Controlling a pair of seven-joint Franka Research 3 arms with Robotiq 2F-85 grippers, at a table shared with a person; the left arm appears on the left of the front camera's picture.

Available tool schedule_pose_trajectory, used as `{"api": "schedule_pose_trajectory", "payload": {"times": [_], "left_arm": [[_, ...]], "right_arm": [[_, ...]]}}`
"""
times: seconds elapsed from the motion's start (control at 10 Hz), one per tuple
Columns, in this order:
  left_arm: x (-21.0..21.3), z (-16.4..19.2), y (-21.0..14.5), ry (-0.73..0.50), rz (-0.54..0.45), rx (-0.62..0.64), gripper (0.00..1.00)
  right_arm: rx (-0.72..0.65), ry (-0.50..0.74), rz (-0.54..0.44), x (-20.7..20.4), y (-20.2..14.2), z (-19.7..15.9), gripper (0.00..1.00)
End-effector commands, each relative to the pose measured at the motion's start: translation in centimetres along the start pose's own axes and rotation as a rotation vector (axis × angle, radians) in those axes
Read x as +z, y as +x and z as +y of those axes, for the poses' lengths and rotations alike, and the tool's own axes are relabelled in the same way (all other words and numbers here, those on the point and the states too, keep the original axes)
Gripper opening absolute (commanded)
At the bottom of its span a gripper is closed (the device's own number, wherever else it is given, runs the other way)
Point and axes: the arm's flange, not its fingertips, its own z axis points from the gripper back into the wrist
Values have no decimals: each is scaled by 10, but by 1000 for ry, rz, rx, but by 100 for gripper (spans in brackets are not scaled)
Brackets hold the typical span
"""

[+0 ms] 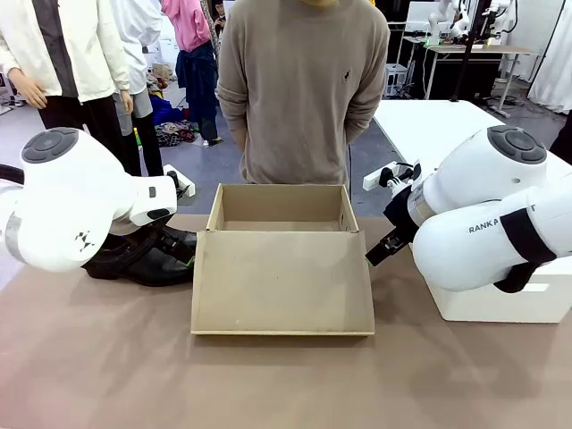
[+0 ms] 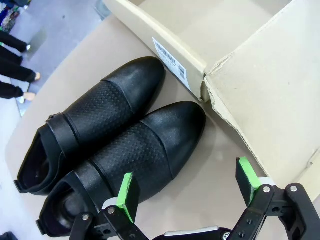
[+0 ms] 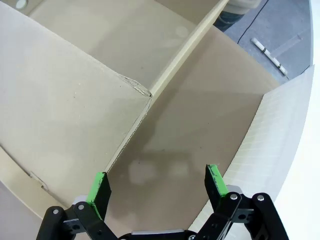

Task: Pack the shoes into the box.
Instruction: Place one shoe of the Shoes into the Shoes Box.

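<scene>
Brown tabletop (image 1: 268, 384): open cardboard box (image 1: 281, 206) centre frame, lid flap folded out toward bottom. Black shoes (image 1: 147, 264) just left of it. White block (image 1: 500, 308) at right.

Left arm (image 1: 67, 210): coming in from the left side, elbow bulking near, wrist dipping low toward the middle.
Left gripper (image 2: 187, 187): pointing downward, jaws standing wide apart, holding nothing, green pads (image 2: 128, 194) facing each other.
Right arm (image 1: 487, 223): reaching in from the right, wrist angling toward the middle.
Right gripper (image 3: 156, 186): hanging wide open, empty, aiming downward.
</scene>
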Motion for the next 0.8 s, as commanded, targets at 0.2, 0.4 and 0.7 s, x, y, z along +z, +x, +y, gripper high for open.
{"api": "schedule_pose_trajectory", "payload": {"times": [0.2, 0.4, 0.7], "left_arm": [[45, -6, 5, 48, -36, -62, 100], [69, -6, 7, 56, -56, -89, 100], [102, 5, -2, -31, -136, -150, 100]], "right_arm": [[12, 33, -27, 34, 7, -2, 100], [30, 66, -43, 59, 12, -5, 100], [80, 152, -84, 99, 11, -14, 100]]}}
